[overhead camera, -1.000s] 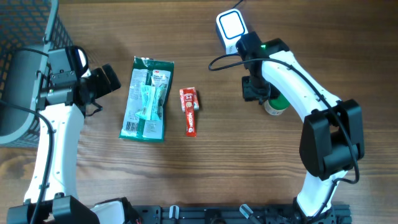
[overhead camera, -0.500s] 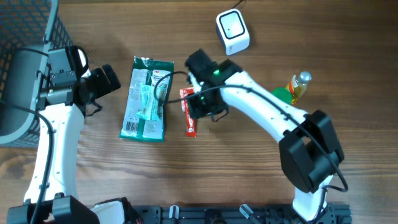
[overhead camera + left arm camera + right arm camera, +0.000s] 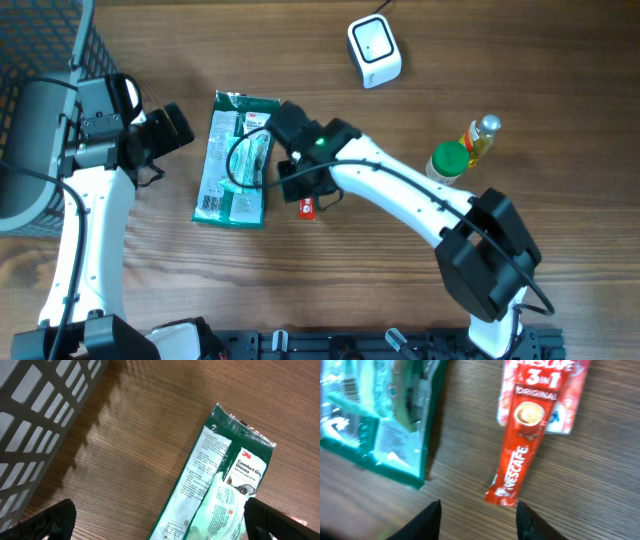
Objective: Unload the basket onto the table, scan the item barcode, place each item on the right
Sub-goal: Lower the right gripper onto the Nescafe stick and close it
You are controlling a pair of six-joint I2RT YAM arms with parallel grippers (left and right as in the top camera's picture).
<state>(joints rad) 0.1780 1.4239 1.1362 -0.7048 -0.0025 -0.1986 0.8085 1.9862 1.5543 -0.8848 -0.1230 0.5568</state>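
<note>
wooden table (image 3: 400, 290) with glove pack (image 3: 222, 175), coffee sachet (image 3: 522, 440), scanner (image 3: 374, 50), bottles (image 3: 447, 162)

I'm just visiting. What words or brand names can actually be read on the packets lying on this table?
"3M": on the green glove packet
"Comfort Grip Gloves": same packet
"NESCAFE": down the red sachet
"3 in 1": same sachet
"ORIGINAL": same sachet
The small print on the glove packet is too small to read.

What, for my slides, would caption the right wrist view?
Open right end effector poised over a Nescafe sachet beside a green glove pack.
</note>
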